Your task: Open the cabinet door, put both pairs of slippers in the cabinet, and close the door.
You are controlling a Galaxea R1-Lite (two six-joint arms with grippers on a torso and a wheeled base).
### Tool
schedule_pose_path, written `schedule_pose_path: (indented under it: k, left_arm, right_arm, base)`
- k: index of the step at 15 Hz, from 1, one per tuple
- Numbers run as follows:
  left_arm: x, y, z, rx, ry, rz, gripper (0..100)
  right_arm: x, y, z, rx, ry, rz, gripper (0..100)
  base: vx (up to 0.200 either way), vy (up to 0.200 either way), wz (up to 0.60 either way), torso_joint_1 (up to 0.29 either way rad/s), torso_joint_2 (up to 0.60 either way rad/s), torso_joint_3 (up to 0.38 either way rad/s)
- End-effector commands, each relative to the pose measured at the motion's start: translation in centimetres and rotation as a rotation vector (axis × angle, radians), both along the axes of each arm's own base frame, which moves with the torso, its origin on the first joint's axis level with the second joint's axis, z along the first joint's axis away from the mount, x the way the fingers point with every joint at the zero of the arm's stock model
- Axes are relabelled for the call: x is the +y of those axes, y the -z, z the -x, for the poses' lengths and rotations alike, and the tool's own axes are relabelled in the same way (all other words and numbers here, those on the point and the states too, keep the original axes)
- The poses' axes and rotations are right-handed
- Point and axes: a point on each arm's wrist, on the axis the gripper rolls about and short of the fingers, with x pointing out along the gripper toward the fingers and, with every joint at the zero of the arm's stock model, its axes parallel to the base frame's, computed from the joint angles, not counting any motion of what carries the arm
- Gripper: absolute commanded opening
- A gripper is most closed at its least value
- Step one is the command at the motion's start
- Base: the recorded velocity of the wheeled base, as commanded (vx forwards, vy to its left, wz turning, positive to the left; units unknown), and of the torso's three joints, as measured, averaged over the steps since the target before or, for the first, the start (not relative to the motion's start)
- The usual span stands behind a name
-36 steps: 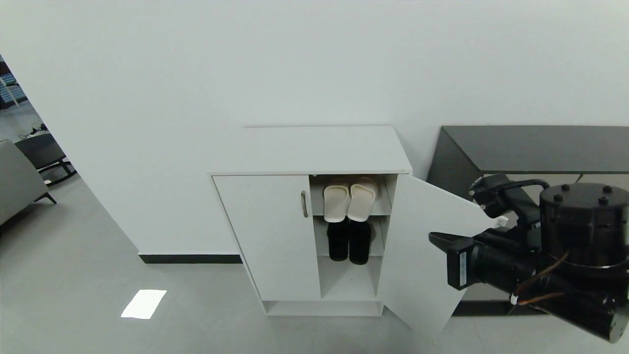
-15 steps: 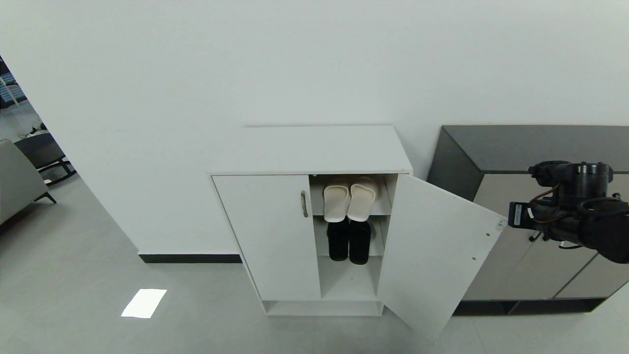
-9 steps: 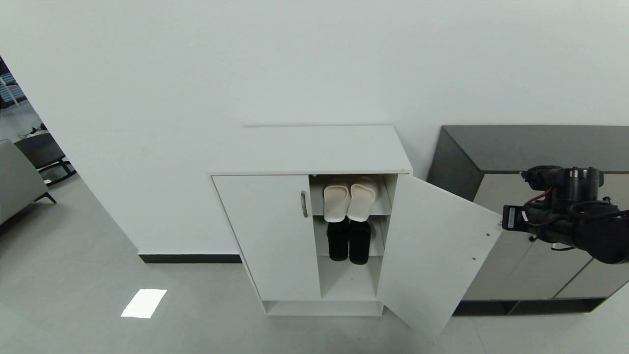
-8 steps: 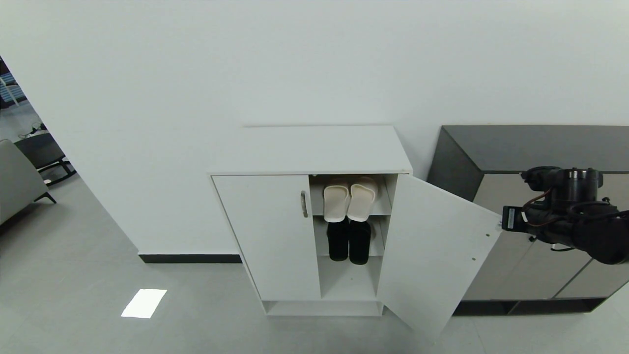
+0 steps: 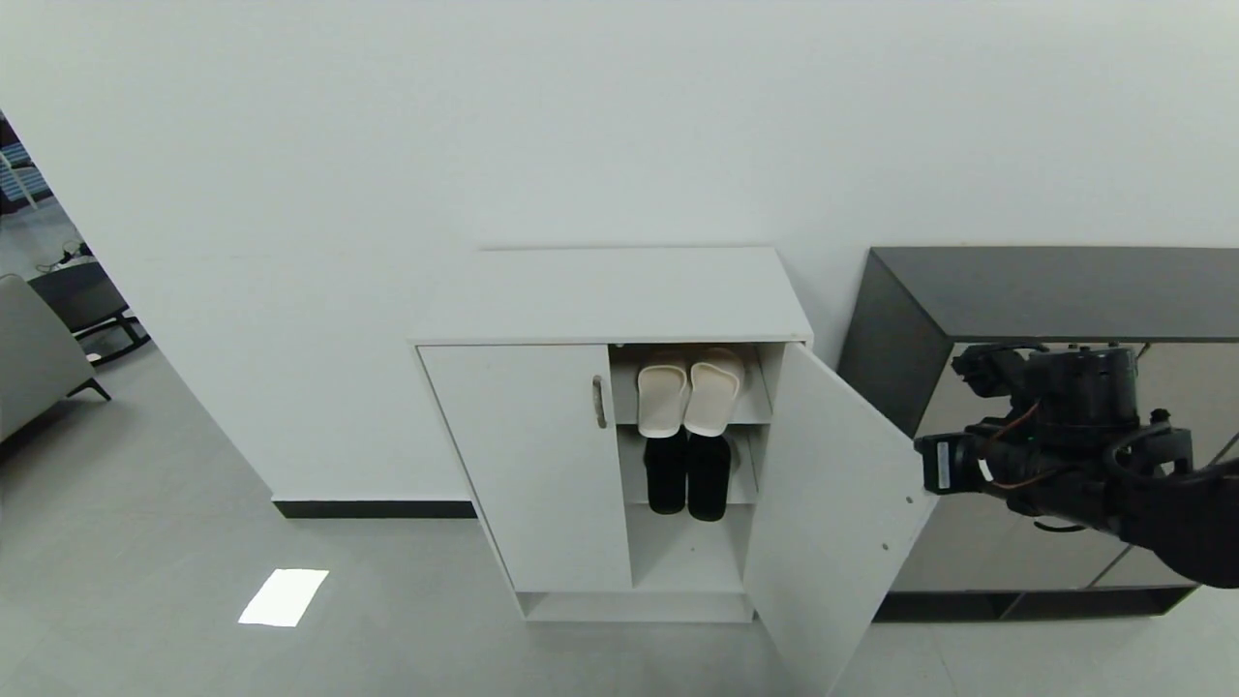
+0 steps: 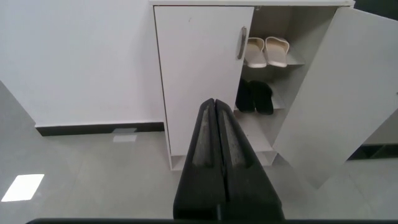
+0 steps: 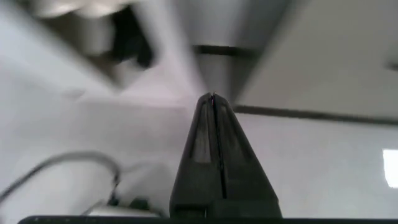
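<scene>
Both pairs shelved already, by the look of it: cream-coloured slip-on slippers (image 5: 689,392) on the top shelf of the white two-door wooden cabinet (image 5: 629,300), black slippers (image 5: 687,474) on the shelf just below.

Left to do, as judged: shutting the white right-hand door (image 5: 832,503), wide open, hinged on the cabinet's right side, long axis upright, free edge swung out toward the robot.

Just beyond that free edge, on the outer-face side: right gripper (image 7: 212,96), fingers pressed together, nothing pinched. From there, door and opening off to the left, so probably a push leftward and back toward the wall.

Much nearer than the left gripper (image 6: 215,101), likewise pressed together and empty, well back in front of the shut left-hand door (image 6: 199,68).

Contact with the panel: impossible to tell, with the tips hidden past the door's edge in the head view and the right wrist view smeared. Handle of the open door hidden too.
</scene>
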Motion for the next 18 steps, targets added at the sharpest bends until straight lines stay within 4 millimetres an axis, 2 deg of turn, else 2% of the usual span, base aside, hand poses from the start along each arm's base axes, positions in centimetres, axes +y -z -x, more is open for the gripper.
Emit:
schedule_pose_path:
  k: [1,7,18]
  left_arm:
    - [0.0,0.0,0.0,0.0,-0.001,0.002,0]
    - [0.0,0.0,0.0,0.001,-0.001,0.001,0]
    - [0.0,0.0,0.0,0.001,-0.002,0.001,0]
  right_arm:
    - [3.0,-2.4,4.3,-0.058,-0.138,-0.037,0]
    - [3.5,-3.3,5.1,-0.079,-0.154,-0.083,0]
    - [4.9,-2.3,6.3,-0.043,-0.223,-0.072,0]
  base:
    - [0.0,0.0,0.0,0.0,0.0,0.0]
    - [0.0,0.0,0.0,0.0,0.0,0.0]
    - [0.0,0.0,0.0,0.0,0.0,0.0]
